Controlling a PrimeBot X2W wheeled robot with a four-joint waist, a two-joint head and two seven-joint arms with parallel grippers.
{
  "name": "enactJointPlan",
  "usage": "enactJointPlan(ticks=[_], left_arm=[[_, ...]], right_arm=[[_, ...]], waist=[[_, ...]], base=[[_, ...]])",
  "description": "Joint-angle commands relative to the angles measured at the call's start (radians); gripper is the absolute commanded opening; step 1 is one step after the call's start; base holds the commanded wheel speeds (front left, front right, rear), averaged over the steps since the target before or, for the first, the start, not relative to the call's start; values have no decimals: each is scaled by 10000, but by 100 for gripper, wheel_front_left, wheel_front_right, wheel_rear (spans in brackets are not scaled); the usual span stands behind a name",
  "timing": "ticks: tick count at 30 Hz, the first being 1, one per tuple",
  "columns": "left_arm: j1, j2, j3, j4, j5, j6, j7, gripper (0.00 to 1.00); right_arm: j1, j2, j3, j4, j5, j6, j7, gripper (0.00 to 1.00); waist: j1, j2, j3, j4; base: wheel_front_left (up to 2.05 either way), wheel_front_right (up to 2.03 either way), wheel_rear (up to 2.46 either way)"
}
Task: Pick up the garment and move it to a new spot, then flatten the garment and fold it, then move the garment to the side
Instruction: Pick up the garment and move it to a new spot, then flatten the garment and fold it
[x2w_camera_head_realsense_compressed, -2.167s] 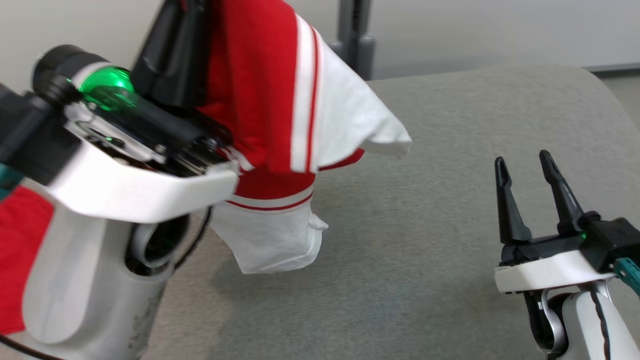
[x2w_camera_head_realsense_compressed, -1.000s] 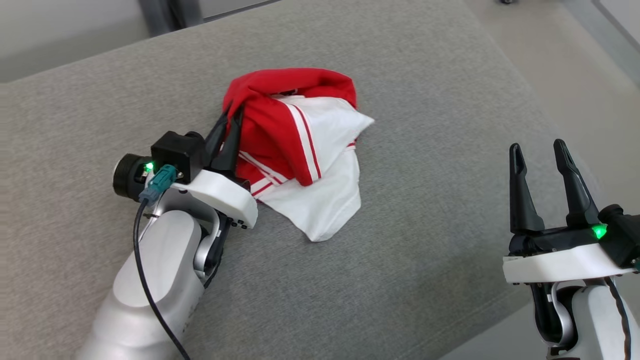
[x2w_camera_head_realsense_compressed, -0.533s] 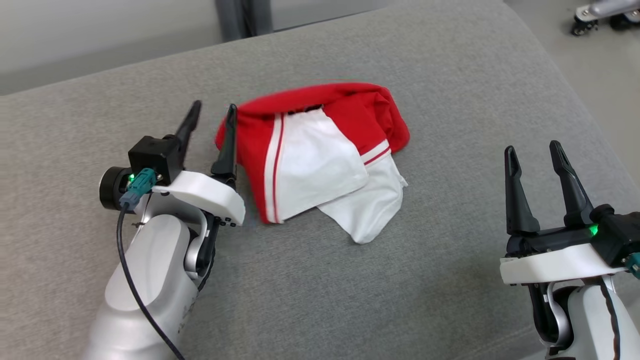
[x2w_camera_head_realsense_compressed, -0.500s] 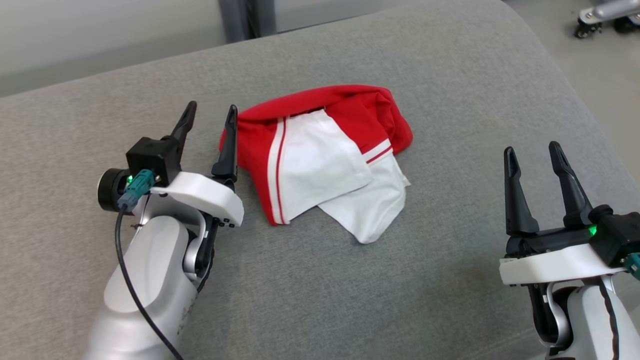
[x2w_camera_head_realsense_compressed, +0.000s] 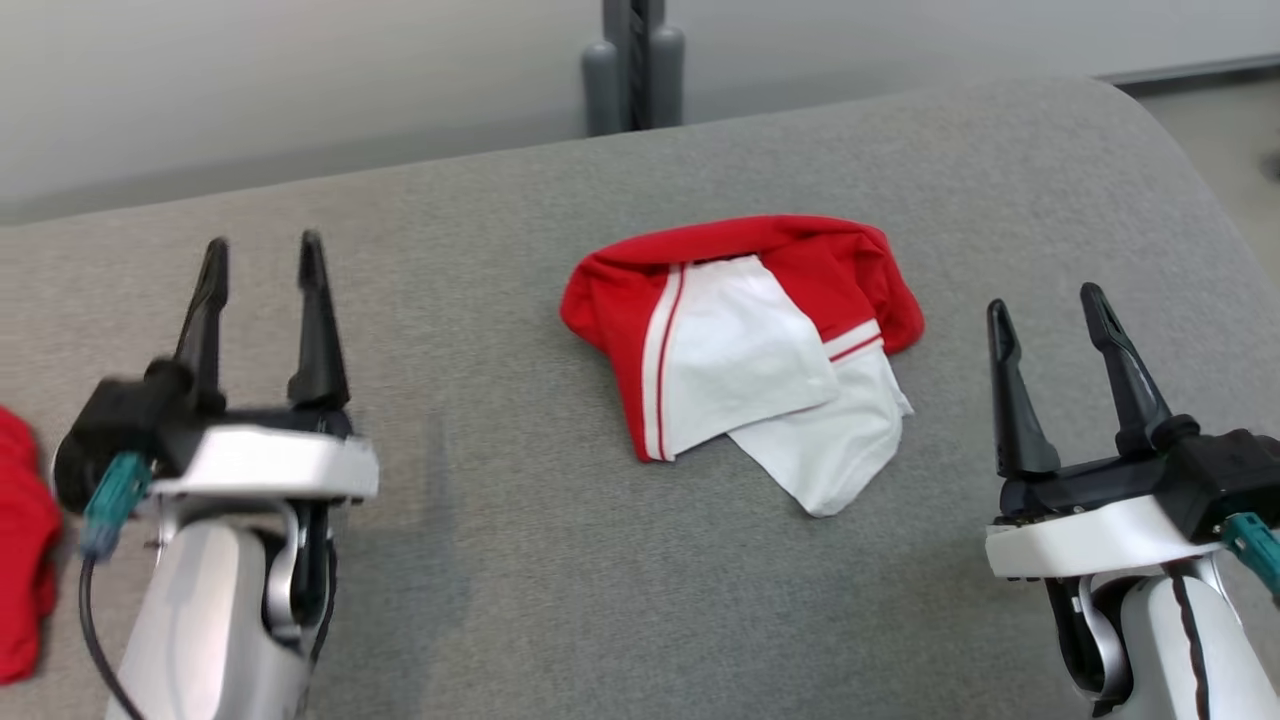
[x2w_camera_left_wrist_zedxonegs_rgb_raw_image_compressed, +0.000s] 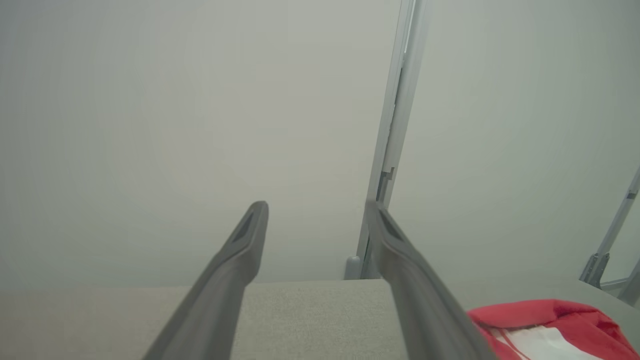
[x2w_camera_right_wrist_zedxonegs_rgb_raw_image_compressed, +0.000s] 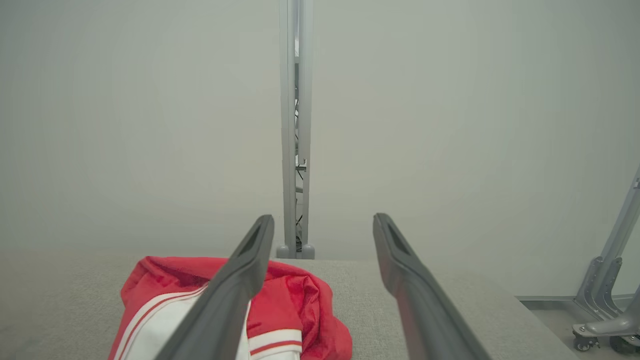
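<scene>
Left hand (x2w_camera_head_realsense_compressed: 263, 242) near left: fingers spread wide, holding nothing. Right hand (x2w_camera_head_realsense_compressed: 1043, 298) near right: likewise wide apart, empty. Red-and-white garment (x2w_camera_head_realsense_compressed: 745, 350) lies crumpled on grey cushion (x2w_camera_head_realsense_compressed: 480, 300), between and beyond both hands, touching neither. Grey post (x2w_camera_head_realsense_compressed: 635, 70) far behind.

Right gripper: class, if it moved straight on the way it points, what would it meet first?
The way looks free: the right gripper points across grey cushion, the garment off to its left. Beyond, a grey post looks first, though depth is unclear.
</scene>
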Motion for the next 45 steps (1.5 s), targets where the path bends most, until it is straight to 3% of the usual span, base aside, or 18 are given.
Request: enactJointPlan(ticks=[1,7,15,21,35,40,45], left_arm=[[432,-80,151,-315,212,-29,-3,100],[1932,-331,634,-1596,1057,-272,-3,100],[3109,-498,496,-1943,1570,-428,-3,100],[3507,-517,122,-2010,1326,-95,-3,100],[3310,-513,-239,-1826,1302,-128,-5,100],[3201,-509,-540,-1751,1188,-142,-4,100],[3042,-509,-950,-1386,1112,-245,-5,100]], right_arm=[[122,-57,28,-64,-200,1,-46,100],[391,-59,-54,-159,-422,1,-46,100],[600,-62,-41,34,-387,1,-46,100],[657,-61,-1,172,-299,1,-45,100],[489,-58,132,442,-282,1,-45,100],[178,-78,622,1321,-451,1,-45,100],[-627,-638,1319,2956,-768,1,465,100]], waist=[[0,-1,-241,302],[0,-1,-490,899],[0,-1,-623,1346],[0,-1,-585,1509],[0,-1,-495,1908],[0,-1,-313,2367],[0,-1,-57,3009]], base=[[0,0,0],[0,0,0],[0,0,0],[0,0,0],[0,0,0],[0,0,0],[0,0,0]])
